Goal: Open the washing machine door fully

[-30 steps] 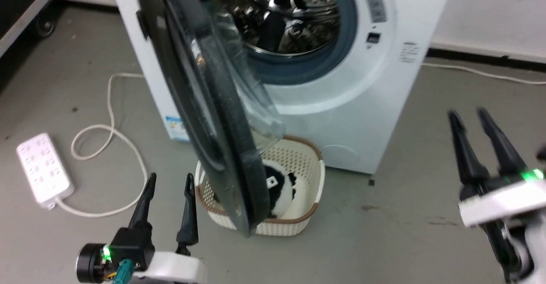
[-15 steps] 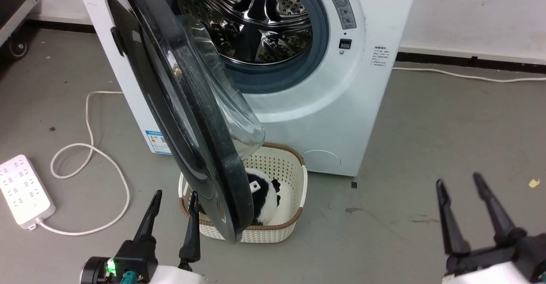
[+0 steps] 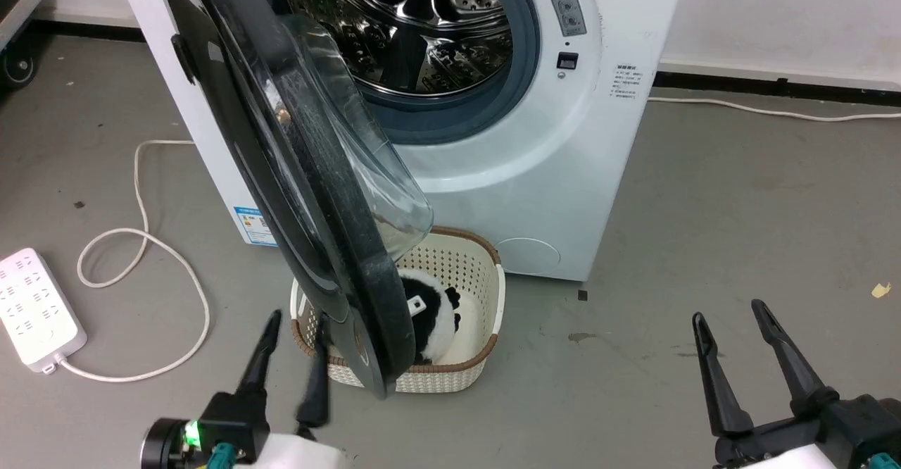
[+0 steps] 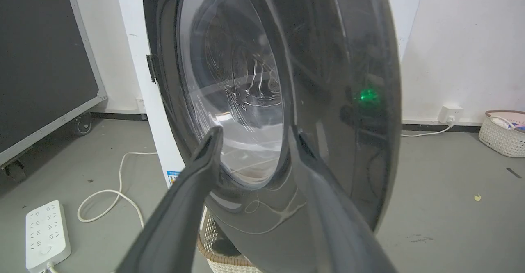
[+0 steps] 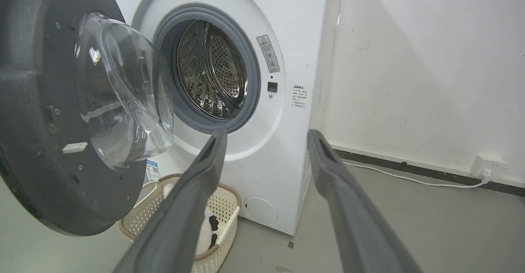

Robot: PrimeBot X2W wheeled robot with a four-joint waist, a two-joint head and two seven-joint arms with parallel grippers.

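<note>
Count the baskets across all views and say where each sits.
2. One cream basket stands on the floor before the washing machine, under its open door; a second basket sits by the wall, at the left wrist view's right edge. Others may be hidden.

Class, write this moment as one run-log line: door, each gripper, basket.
washing machine door: open wide, drum exposed | left gripper: open, at door's outer face | right gripper: open, empty | basket: below door

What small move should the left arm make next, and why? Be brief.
Probably slide the left tool to the washing machine door's free rim and hook it: the door stands wide open, and the open tool faces its outer side, where pushing would close it.
</note>
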